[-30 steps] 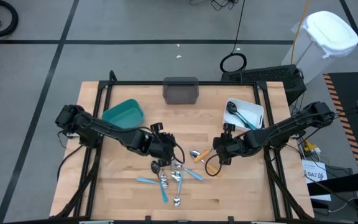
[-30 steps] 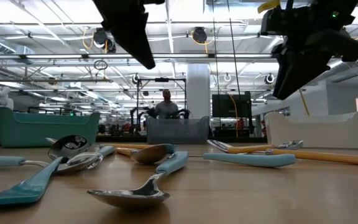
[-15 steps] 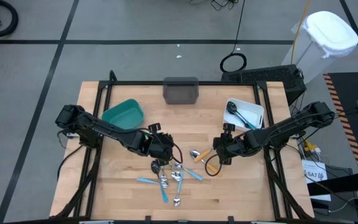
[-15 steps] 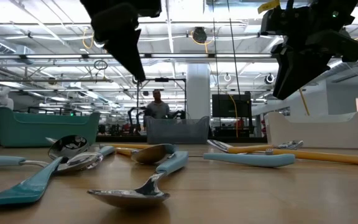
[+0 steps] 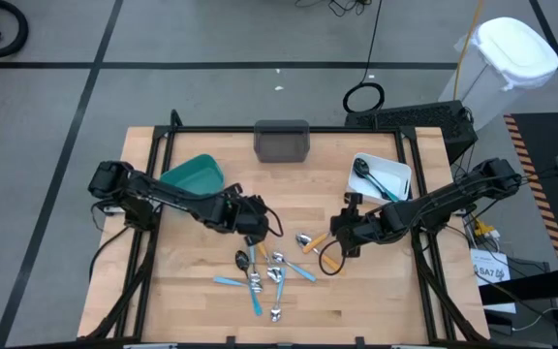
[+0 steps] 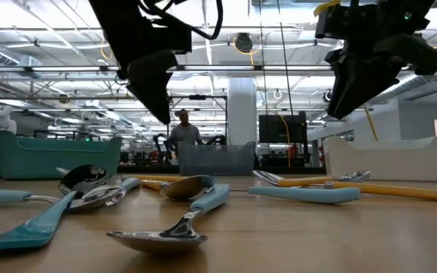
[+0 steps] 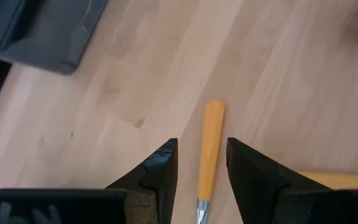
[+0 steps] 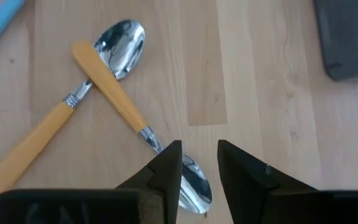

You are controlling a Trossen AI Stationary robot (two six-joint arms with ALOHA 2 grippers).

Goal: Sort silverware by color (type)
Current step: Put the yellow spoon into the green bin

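Observation:
The silverware point(image 5: 271, 273) lies scattered on the wooden table's middle: silver spoons and forks with blue handles point(image 6: 303, 195) or orange handles point(image 6: 400, 189). My left gripper point(image 5: 262, 231) hangs open above the pile's far edge. In its wrist view an orange handle point(image 7: 211, 149) lies on the table below the gap between its fingers point(image 7: 202, 167). My right gripper point(image 5: 342, 238) hangs open over two crossed orange-handled spoons point(image 8: 107, 84). The low view shows both grippers, left point(image 6: 154, 95) and right point(image 6: 347, 95), well clear of the table.
A teal bin point(image 5: 193, 175) stands at the far left and a grey bin point(image 5: 281, 142) at the far middle. A white bin point(image 5: 395, 167) at the far right holds a black spoon and a blue-handled piece. Bare wood lies along the near edge.
My left gripper has sunk toward the table and shifted a little toward the far edge, rolling at the wrist, still open. The silverware has not moved.

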